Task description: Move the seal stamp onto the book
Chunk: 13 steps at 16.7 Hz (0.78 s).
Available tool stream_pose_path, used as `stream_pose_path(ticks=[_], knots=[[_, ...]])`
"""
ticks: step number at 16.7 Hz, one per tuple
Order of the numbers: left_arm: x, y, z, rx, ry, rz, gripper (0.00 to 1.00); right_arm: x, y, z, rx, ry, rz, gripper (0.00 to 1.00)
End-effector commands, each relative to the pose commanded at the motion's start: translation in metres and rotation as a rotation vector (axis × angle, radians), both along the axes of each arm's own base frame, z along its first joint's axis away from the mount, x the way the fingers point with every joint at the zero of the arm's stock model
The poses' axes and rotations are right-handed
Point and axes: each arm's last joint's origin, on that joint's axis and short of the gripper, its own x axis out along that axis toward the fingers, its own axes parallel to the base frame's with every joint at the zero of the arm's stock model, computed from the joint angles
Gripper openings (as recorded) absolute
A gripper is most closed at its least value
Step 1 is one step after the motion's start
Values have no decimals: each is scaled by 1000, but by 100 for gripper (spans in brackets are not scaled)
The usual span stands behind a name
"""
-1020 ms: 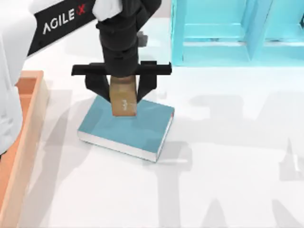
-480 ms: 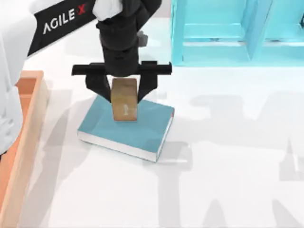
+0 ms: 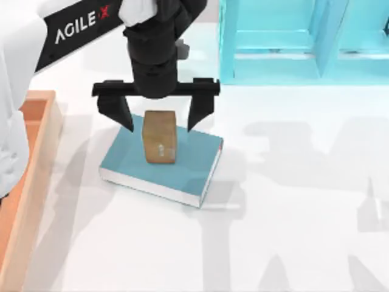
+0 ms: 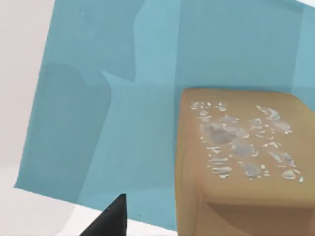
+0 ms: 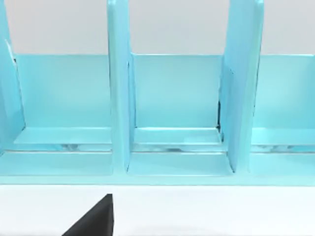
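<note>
Released: left gripper [image 3: 160, 115] now spread (fingers clear), seal stamp [image 3: 160, 137] on book [image 3: 182, 165].

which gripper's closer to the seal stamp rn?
Left. The left gripper hangs open right above the seal stamp, which stands on the book. The right gripper faces the cyan shelf unit.

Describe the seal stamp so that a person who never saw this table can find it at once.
Find the teal-blue book lying left of centre on the white table. On its cover stands the seal stamp, between the open fingers of the left gripper. It is the one small tan-brown block, with a pale mark.
</note>
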Motion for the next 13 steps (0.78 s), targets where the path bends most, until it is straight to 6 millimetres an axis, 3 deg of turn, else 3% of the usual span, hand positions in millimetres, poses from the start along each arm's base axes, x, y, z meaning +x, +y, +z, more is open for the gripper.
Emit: stream_pose_path(ticks=[7, 13], knots=[[1, 0, 1, 4, 8, 2, 100, 0, 0, 0, 0, 0, 0, 100], [0, 1, 30, 0, 0, 2, 100, 0, 0, 0, 0, 0, 0, 100]])
